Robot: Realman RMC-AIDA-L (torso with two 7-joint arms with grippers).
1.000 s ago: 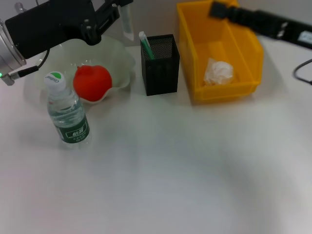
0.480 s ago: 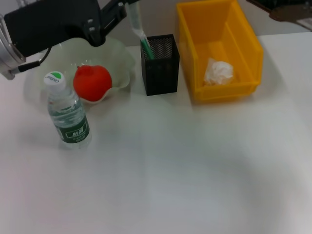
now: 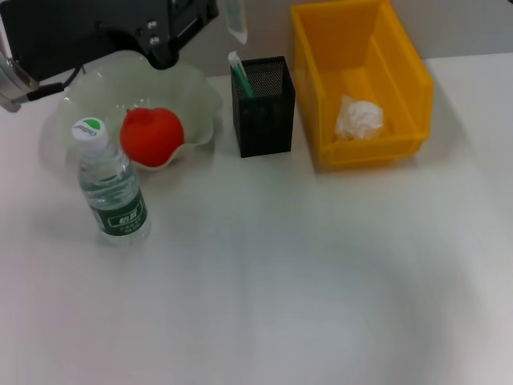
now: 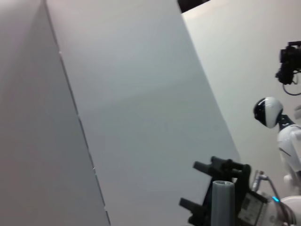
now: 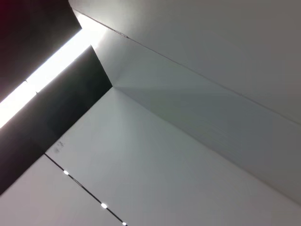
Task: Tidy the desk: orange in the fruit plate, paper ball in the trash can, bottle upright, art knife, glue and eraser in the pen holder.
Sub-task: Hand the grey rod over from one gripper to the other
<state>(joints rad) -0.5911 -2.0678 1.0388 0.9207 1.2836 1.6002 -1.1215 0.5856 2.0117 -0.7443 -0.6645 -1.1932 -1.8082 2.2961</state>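
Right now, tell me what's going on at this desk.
The left hand is up at the far edge of the desk, just left of the pen holder, holding a pale stick-like item above it. A green-and-white item already stands in the holder. The orange sits in the fruit plate, the bottle stands upright, and the paper ball lies in the yellow bin. The right hand is out of view.

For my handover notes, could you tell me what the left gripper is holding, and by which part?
The left gripper holds a slim pale translucent stick by its upper end, above the black mesh pen holder.
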